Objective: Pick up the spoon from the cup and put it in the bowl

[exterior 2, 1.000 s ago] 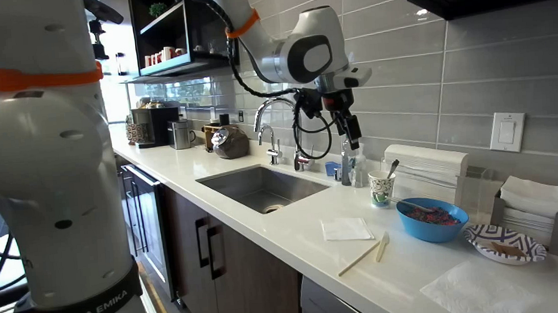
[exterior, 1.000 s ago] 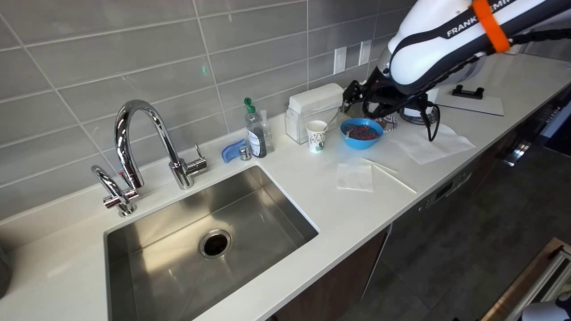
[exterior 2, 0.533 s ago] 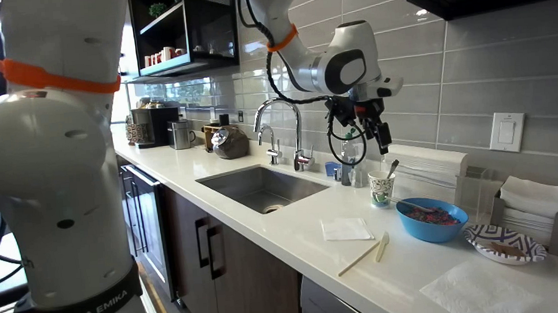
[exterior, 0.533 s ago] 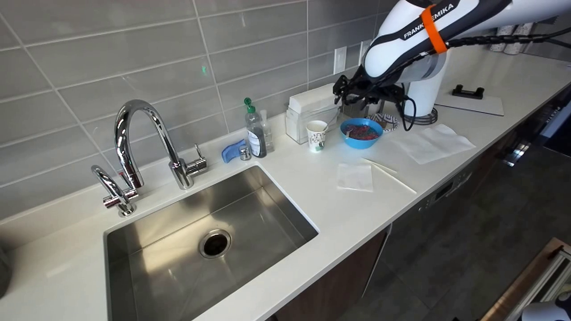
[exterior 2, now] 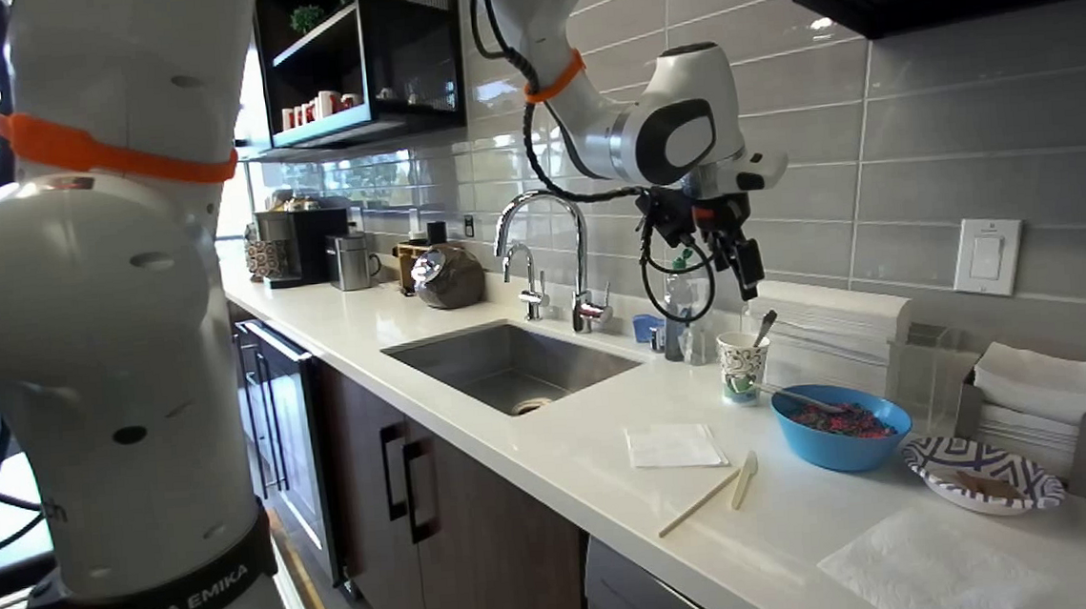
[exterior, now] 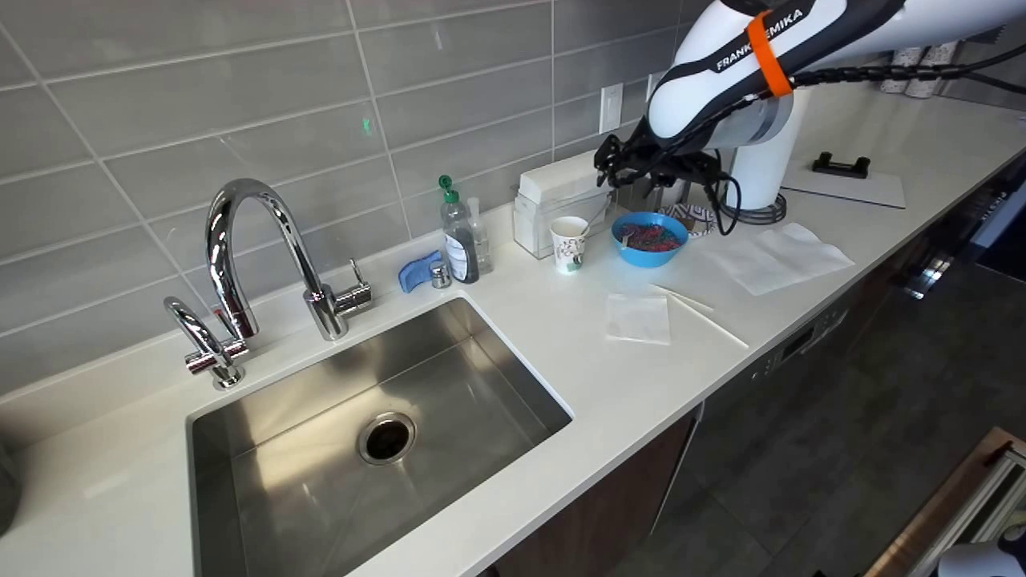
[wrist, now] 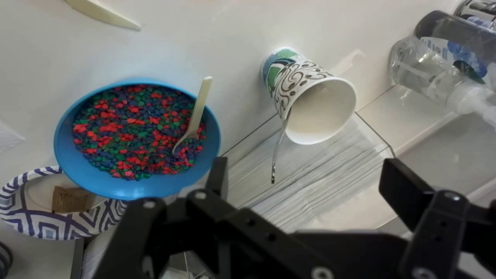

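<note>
- Gripper (wrist: 308, 176) is hovering near and above the spoon (exterior 2: 765, 326), fingers (wrist: 403, 190) standing wide apart, gripping nothing.
- Spoon is leaning in the cup (exterior 2: 743, 367), handle sticking out.
- Handle is looking like the next grab: should be centring on it, closing high, drawing out along its lean (cup is looking tippy).
- Bowl (exterior 2: 830, 447) is sitting near the cup, holding a pale spoon (wrist: 198, 108).
- White counter (exterior: 553, 328) is running past a sink (exterior: 465, 401); tiled wall (exterior: 264, 104) is standing behind.
</note>
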`<state>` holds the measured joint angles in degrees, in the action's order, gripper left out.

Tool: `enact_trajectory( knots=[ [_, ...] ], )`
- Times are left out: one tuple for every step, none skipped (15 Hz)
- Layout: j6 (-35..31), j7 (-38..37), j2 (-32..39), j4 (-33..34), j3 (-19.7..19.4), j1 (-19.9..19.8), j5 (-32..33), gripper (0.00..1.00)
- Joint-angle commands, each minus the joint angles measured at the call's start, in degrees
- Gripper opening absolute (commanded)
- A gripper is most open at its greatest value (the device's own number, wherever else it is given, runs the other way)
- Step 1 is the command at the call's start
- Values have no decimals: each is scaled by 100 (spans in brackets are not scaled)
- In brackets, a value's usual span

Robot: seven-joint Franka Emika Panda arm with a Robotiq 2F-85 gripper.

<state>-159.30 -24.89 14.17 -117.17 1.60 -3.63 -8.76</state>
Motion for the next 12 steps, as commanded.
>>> enact_trajectory(
  knots=[
    [-33, 369, 307, 311, -34, 20, -510, 100],
    [-68, 494, 378, 368, -20, -3, -623, 100],
    [-74, 627, 467, 456, 2, -32, -743, 100],
    [-34, 758, 546, 537, 30, -62, -855, 100],
    [-58, 922, 636, 621, 69, -97, -959, 100],
    [-88, 1051, 730, 703, 98, -128, -1050, 100],
    [-149, 1148, 829, 783, 91, -135, -1071, 100],
    [-120, 1216, 905, 855, 103, -155, -1121, 100],
    [-137, 1279, 988, 928, 103, -165, -1127, 98],
    [-149, 1351, 1070, 1003, 135, -190, -1172, 90],
    [-168, 1386, 1141, 1074, 153, -206, -1207, 90],
    [-211, 1420, 1223, 1145, 154, -208, -1210, 81]
  ],
)
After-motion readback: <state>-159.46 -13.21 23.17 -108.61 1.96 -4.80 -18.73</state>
